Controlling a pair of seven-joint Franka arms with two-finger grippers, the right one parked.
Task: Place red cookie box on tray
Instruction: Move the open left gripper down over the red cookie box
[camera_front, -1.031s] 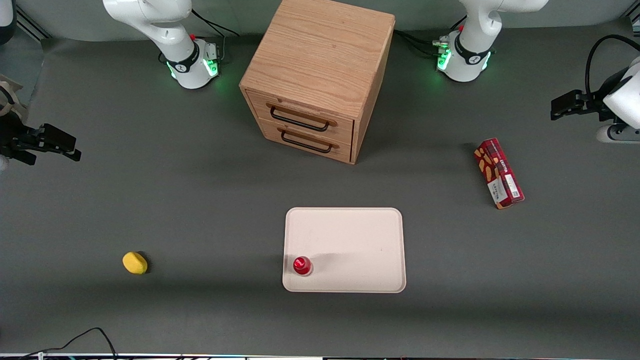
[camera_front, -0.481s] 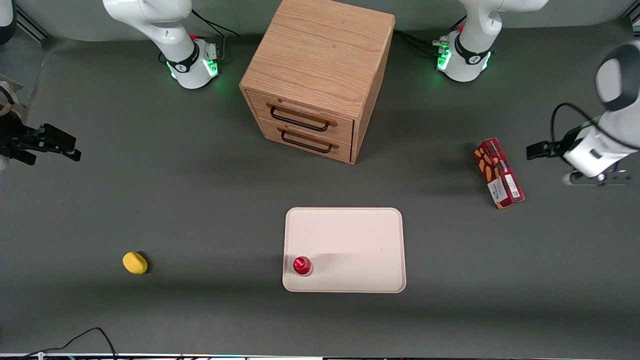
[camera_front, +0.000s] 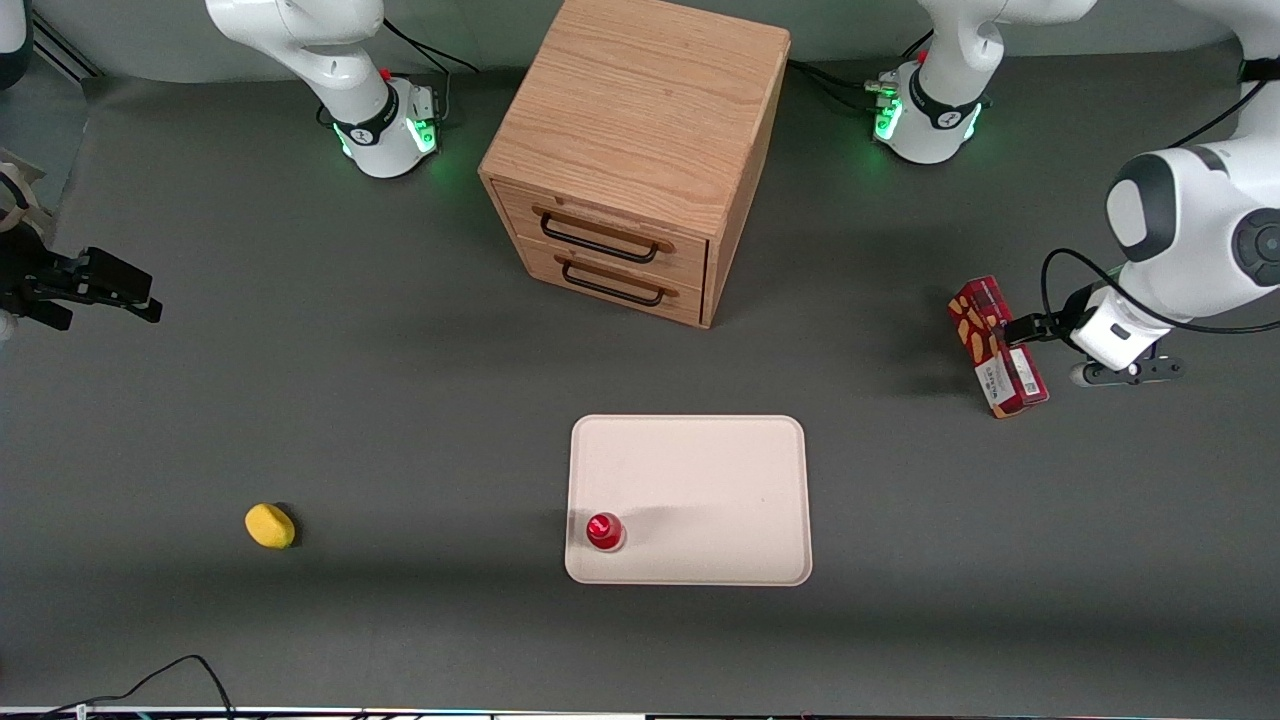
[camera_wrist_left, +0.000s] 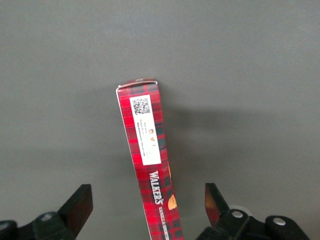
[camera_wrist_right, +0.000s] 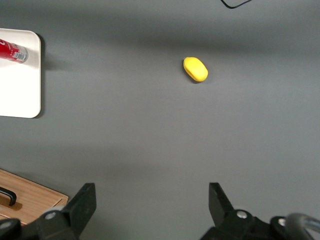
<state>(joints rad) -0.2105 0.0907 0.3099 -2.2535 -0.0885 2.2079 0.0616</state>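
The red cookie box (camera_front: 985, 345) stands on its long narrow side on the dark table toward the working arm's end, farther from the front camera than the tray (camera_front: 700, 480). My gripper (camera_front: 1022, 329) hangs well above the box, tilted over its middle. In the left wrist view the gripper (camera_wrist_left: 148, 200) is open, and the tartan box (camera_wrist_left: 147, 145) with its white label runs lengthwise through the gap. Both black fingers (camera_wrist_left: 80, 205) stand well apart from the box's sides. The cream-white tray lies near the table's middle, in front of the cabinet.
A small red-capped item (camera_front: 604, 531) stands on the tray near one corner. A wooden two-drawer cabinet (camera_front: 630, 160) stands at the table's middle, farther from the camera than the tray. A yellow object (camera_front: 270, 525) lies toward the parked arm's end.
The left arm has swung in from the table's edge and come down over the red cookie box. The box, the tray and the other things have not moved.
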